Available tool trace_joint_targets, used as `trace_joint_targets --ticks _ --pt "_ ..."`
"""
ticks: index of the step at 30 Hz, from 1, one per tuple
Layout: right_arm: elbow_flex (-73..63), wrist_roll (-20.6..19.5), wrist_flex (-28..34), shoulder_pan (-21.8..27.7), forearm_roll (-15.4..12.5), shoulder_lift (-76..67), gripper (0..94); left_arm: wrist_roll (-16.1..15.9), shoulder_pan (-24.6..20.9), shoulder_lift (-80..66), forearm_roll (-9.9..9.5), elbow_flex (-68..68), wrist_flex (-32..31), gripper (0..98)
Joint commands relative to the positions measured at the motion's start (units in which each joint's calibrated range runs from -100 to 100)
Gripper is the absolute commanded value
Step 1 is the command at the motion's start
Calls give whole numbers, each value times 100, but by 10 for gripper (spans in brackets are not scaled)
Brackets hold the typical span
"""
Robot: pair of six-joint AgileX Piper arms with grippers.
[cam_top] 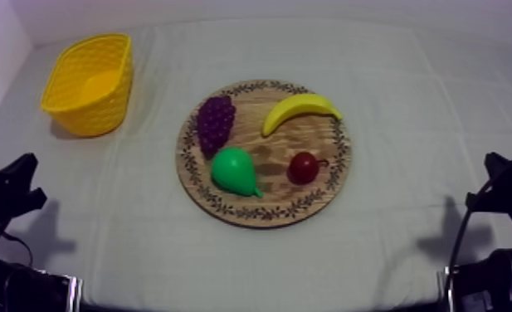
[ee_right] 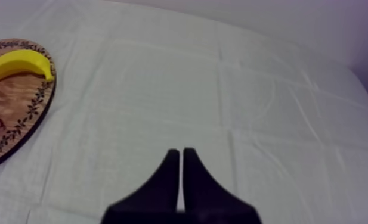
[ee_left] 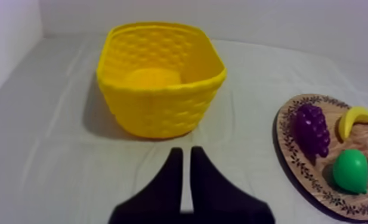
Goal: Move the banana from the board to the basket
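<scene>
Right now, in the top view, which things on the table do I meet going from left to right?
yellow basket → bunch of grapes → banana. The pear and the small red fruit, also on the wooden board, overlap these sideways, so I leave them out.

The left end effector [ee_left: 184, 156] and the right end effector [ee_right: 181, 155] hold their fingers together in a narrow wedge, empty. The left arm [cam_top: 6, 195] and right arm [cam_top: 501, 189] sit low at their sides.
</scene>
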Motion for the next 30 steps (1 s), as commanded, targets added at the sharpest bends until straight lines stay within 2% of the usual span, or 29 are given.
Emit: trace_joint_targets --ticks 1,4,6,13,17,21,24,30 --pt "-3 1 -1 -2 1 -2 3 58 101 547 -109 -510 -27 55" --pt "-3 1 -1 -2 1 -2 3 218 311 1346 -359 -1309 -53 57" --pt "-3 1 -1 -2 1 -2 3 228 427 1967 -445 -1953 -61 57" --pt "-3 1 -1 -2 1 -2 3 23 819 3798 -491 -3753 -227 58" --pt "-3 1 -1 -2 1 -2 3 -143 1082 4729 -422 -4530 -280 58" --pt "-3 1 -1 -2 1 -2 3 -280 1447 5486 -436 -5227 -261 59" --pt "-3 1 -1 -2 1 -2 3 -279 1734 5981 -543 -5765 -76 59" --pt "-3 1 -1 -2 1 -2 3 -60 2310 6941 -873 -6647 333 60"
